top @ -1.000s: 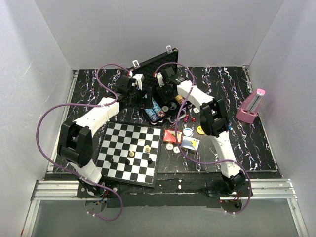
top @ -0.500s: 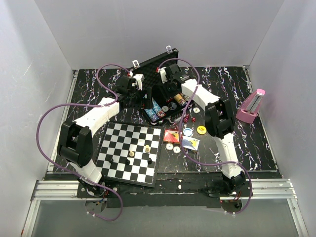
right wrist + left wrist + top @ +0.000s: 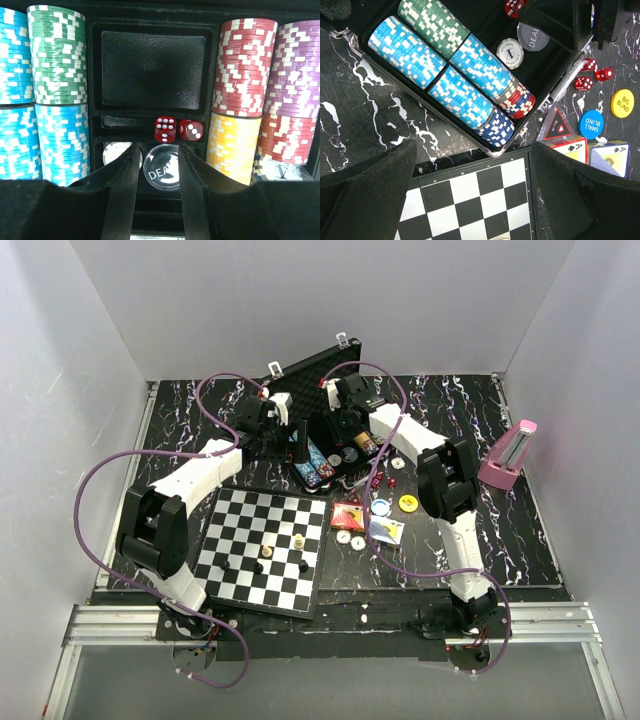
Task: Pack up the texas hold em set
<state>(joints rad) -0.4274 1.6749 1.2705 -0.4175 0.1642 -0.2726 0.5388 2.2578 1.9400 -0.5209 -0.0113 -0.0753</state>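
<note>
Over the case's [image 3: 152, 67] middle column, I am holding the right gripper [image 3: 159, 150] with jaws partly apart astride the dealer button [image 3: 161, 172]; whether they are pinching it I cannot tell. Two dice [image 3: 178, 130] are sitting just beyond it, chip rows [image 3: 445, 70] filling both sides. The left gripper [image 3: 472, 150] is hovering wide open over the case's near-left corner. Decks [image 3: 607, 157], blind buttons [image 3: 591, 124] and loose dice [image 3: 592, 79] are lying near-right of the case, closer to the right arm.

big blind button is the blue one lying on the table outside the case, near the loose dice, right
No: the big blind button is yellow, not blue; the blue one beside it is the small blind button. It does lie on the table outside the case, near the loose dice, as the left wrist view shows.
</note>
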